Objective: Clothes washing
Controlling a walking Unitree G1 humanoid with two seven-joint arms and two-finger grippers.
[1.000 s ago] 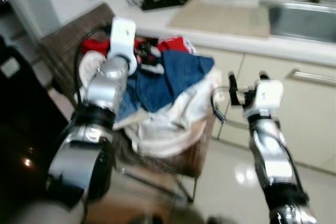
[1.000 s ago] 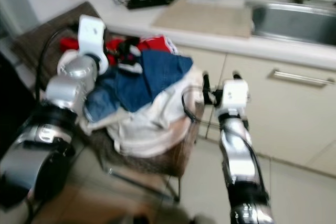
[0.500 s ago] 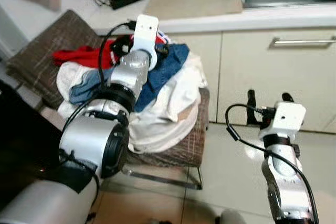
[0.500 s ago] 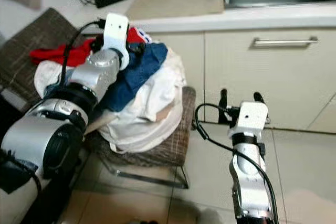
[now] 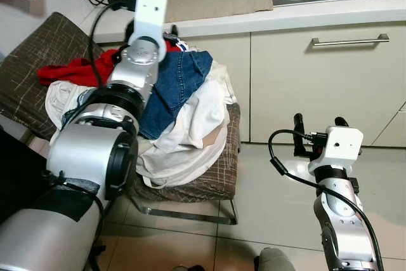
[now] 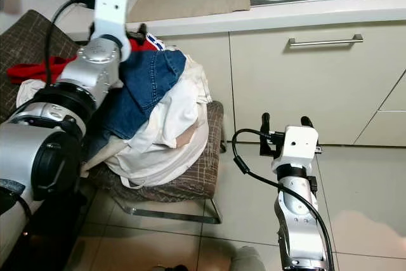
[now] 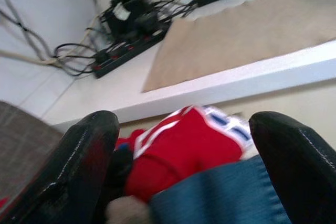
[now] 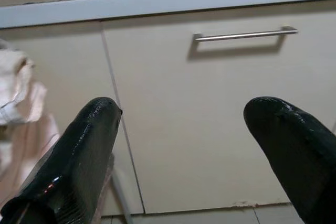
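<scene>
Since the earlier frame, the left hand has reached further over the clothes pile on the chair, and its fingers are spread wide above the red garment and the blue jeans, touching nothing yet. The right hand hangs beside the chair, also spread and empty, facing the cabinet door under the desk. I judge the step is picking the first garment for washing; the next move calls for lowering the left hand and pinching the red cloth.
</scene>
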